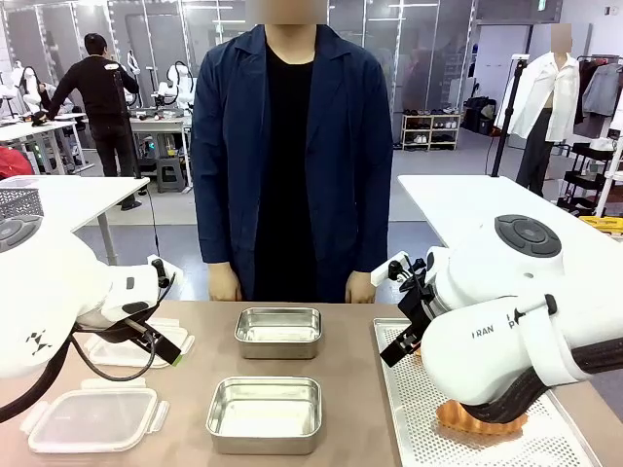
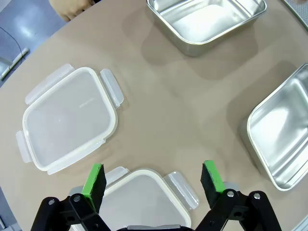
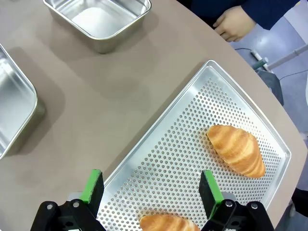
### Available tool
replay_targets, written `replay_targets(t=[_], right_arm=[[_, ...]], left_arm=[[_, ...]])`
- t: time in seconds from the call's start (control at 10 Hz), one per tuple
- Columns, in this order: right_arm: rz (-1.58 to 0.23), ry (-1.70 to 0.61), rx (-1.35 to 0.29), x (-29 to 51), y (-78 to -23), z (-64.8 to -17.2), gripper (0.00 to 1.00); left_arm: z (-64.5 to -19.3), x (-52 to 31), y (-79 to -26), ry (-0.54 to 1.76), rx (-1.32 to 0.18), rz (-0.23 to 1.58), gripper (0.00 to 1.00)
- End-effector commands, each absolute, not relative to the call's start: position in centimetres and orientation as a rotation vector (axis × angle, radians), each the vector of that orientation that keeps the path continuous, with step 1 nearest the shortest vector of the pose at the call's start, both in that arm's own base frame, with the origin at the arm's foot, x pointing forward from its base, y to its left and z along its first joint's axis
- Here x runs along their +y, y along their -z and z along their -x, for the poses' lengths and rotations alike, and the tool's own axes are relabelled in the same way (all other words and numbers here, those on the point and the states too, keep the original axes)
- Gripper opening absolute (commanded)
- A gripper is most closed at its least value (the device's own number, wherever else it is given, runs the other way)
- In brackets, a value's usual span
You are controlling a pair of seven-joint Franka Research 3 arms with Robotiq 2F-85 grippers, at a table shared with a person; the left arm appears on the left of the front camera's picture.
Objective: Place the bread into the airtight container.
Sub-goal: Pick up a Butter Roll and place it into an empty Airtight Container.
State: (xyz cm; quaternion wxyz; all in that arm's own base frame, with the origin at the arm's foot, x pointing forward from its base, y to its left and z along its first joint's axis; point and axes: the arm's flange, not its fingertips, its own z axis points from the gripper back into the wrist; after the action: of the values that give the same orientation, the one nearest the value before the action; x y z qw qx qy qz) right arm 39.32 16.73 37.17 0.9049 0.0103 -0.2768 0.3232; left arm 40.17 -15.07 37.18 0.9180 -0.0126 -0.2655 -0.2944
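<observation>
Two golden-brown croissants lie on the perforated metal tray (image 3: 192,120): one bread (image 3: 237,149) toward its far side, the other bread (image 3: 166,223) at the bottom edge, just below my right gripper (image 3: 151,186). That gripper hangs open above the tray with nothing between its green pads. The front view shows one bread (image 1: 482,420) under my right arm. Two open steel airtight containers (image 1: 277,331) (image 1: 265,413) stand empty mid-table. My left gripper (image 2: 153,178) is open above a clear plastic lid (image 2: 144,202).
A second clear lid (image 2: 70,118) lies flat farther left on the table. The person stands at the far edge with both hands (image 1: 224,282) (image 1: 360,287) hanging just past it. Bare brown tabletop lies between the lids, the containers and the tray.
</observation>
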Motion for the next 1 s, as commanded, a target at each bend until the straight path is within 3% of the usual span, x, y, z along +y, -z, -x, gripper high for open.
replay_targets(t=[0.0, 0.5, 0.8, 0.9], right_arm=[[-0.023, -0.665, -0.572, 16.7, -37.2, -39.3, 1.00], [-0.031, -0.691, -0.578, 16.1, -38.5, -39.4, 1.00], [-0.111, -0.627, -0.598, 11.6, -48.2, -40.1, 1.00], [-0.102, -0.629, -0.592, 9.4, -52.2, -39.8, 1.00]], left_arm=[[-40.2, -15.0, -37.2, 0.605, -0.546, 0.026, 1.00], [-40.0, -14.7, -38.6, 0.620, -0.549, 0.027, 1.00], [-39.9, -11.7, -47.5, 0.560, -0.502, 0.244, 1.00], [-39.3, -10.3, -51.7, 0.560, -0.487, 0.243, 1.00]])
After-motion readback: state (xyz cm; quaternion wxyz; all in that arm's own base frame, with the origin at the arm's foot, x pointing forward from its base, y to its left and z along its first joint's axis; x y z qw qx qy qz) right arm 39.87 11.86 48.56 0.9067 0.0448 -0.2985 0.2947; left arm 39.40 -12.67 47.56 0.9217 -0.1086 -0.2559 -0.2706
